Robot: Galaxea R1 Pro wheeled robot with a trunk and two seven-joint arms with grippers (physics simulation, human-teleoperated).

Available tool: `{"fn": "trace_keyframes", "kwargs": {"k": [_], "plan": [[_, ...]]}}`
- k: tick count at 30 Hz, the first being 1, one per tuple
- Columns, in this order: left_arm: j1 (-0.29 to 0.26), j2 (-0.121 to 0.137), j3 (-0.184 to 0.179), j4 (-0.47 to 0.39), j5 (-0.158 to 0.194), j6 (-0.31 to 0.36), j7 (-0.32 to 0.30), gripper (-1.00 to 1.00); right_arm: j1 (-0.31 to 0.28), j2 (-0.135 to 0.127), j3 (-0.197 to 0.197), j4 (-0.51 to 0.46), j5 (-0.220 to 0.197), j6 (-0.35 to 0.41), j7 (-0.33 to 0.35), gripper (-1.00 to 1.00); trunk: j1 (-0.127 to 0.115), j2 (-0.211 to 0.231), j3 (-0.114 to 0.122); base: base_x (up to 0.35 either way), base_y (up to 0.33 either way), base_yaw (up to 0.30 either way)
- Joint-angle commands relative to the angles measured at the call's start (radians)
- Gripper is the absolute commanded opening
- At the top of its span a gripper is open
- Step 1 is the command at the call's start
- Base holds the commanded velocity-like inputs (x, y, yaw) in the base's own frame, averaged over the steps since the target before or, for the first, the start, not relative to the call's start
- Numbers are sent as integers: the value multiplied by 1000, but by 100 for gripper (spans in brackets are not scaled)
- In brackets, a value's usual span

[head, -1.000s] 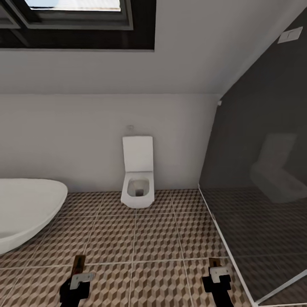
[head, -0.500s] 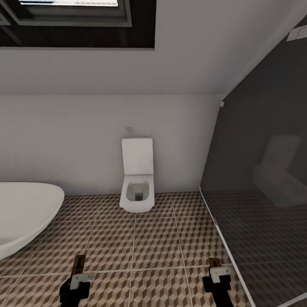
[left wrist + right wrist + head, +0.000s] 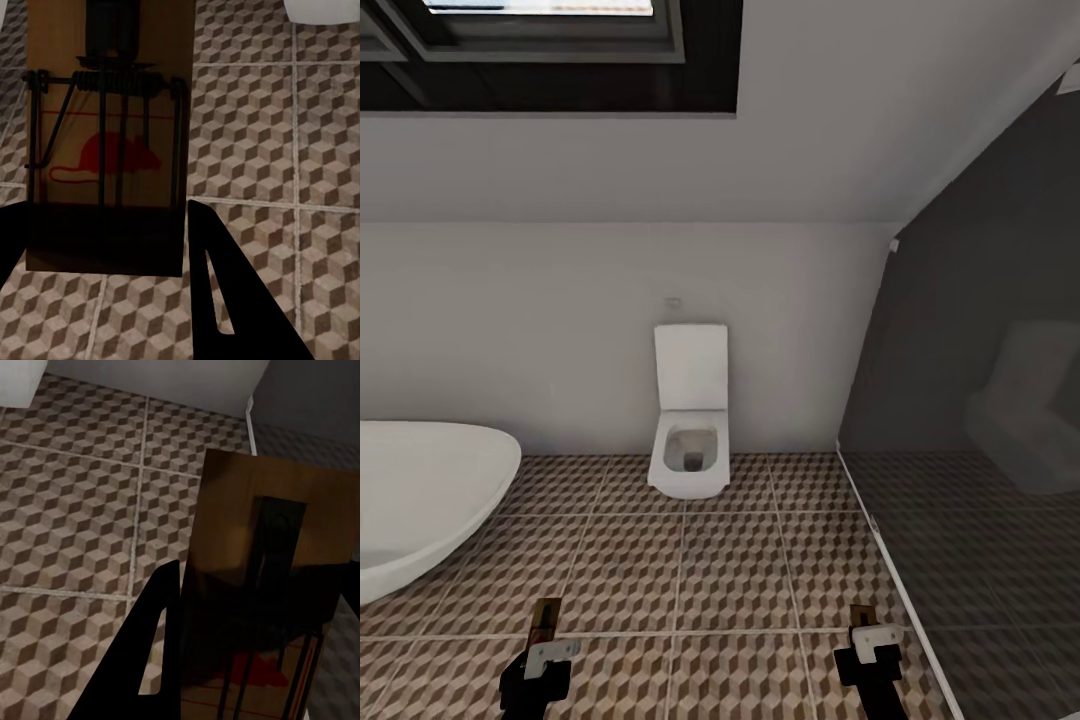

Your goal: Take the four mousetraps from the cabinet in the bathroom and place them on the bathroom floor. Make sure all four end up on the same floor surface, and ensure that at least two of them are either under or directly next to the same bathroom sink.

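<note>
My left gripper is shut on a mousetrap, a small brown board sticking forward past the fingers. The left wrist view shows this mousetrap close up with its wire spring and red mouse print, above the bathroom floor. My right gripper is shut on another mousetrap, which in the right wrist view is a dark brown board between the black fingers. Both hang well above the cube-patterned bathroom floor. The cabinet and the sink are out of view.
A white wall-hung toilet stands against the far wall ahead. The rim of a white oval bathtub reaches in from the left. A dark glass shower partition with a pale floor rail runs along the right.
The whole picture has drifted slightly right and down, so the camera has moved. Both grippers keep their place in the picture, each still holding its mousetrap.
</note>
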Motion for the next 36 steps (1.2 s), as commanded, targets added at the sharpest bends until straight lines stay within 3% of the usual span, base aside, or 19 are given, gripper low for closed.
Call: {"fn": "trace_keyframes", "kwargs": {"k": [1,26,29,30,32,33,34,36], "plan": [[0,0,-7,0,-7,-1,13,-100,-1,-1,9,0,-11,-4,-2,-100,1,-2,-2,0,0,4],[0,-1,-5,-5,-7,8,14,-100,-1,0,9,-4,-9,-2,0,-100,1,-2,-2,0,0,0],[0,-1,-4,-6,-8,99,14,-100,-1,1,8,-16,-9,14,-2,-100,1,-2,-2,0,0,0],[0,-1,-4,-8,-8,170,14,-100,-1,4,8,-25,-8,33,-3,-100,1,-2,-2,0,0,0],[0,-2,-4,-16,-9,318,12,-100,-1,13,8,-68,-6,107,-1,-100,1,-2,-2,0,0,0],[0,-2,-4,-18,-9,349,12,-100,-1,14,8,-84,-6,132,-1,-100,1,-2,-2,0,0,0],[0,-2,-3,-25,-10,417,12,-100,-1,17,8,-142,-5,209,0,-100,1,-2,-2,0,0,0],[-3,-4,-3,-41,-10,466,13,-100,-1,18,7,-226,-4,293,1,-100,1,-2,-2,0,0,0]]}}
